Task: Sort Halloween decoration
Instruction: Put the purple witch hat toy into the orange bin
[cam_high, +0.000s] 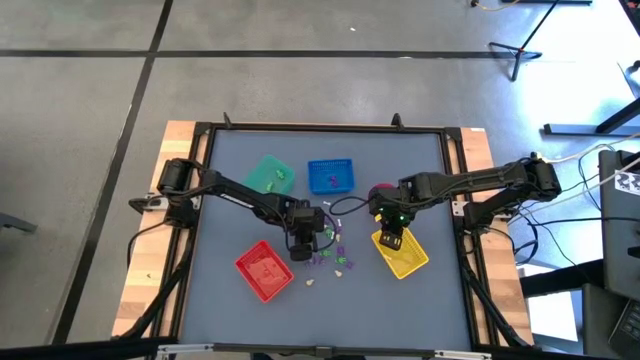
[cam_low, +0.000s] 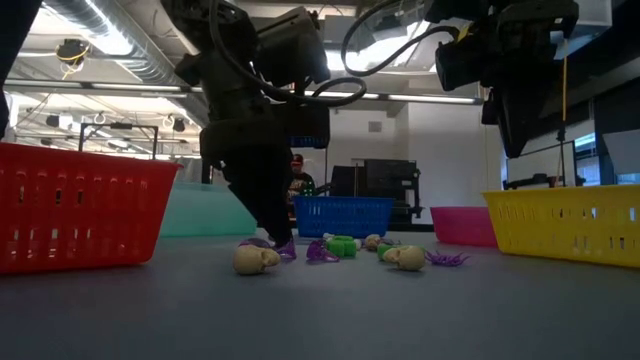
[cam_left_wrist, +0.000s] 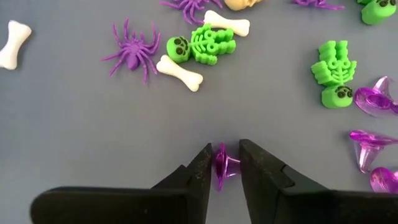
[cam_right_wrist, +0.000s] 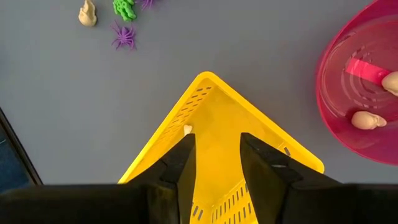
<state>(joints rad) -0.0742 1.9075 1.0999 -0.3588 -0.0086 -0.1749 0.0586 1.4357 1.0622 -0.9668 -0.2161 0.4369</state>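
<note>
Halloween trinkets (cam_high: 335, 255) lie loose on the grey table's middle: green skeletons (cam_left_wrist: 202, 45), purple spiders (cam_left_wrist: 132, 53), white bones (cam_left_wrist: 179, 71), clear purple pieces (cam_left_wrist: 373, 99) and skulls (cam_low: 256, 260). My left gripper (cam_high: 302, 250) reaches down among them and is shut on one clear purple piece (cam_left_wrist: 224, 165). To their right, my right gripper (cam_high: 390, 240) hangs open above the yellow tray (cam_right_wrist: 217, 124), nothing between its fingers. My left gripper pinches the small clear purple piece (cam_left_wrist: 225, 167) between its two fingertips (cam_left_wrist: 202, 165). The fingers come steeply from above, slanting down. In the low view the piece (cam_low: 285, 250) sits down at the table's surface; whether it is lifted I cannot tell.
A red tray (cam_high: 263, 270) lies near left. A green tray (cam_high: 270, 175) and a blue tray (cam_high: 331, 176) stand at the back. The pink bowl (cam_right_wrist: 348, 124), right of the blue tray, holds two skulls (cam_right_wrist: 364, 120). A small pale piece (cam_right_wrist: 187, 129) lies in the yellow tray.
</note>
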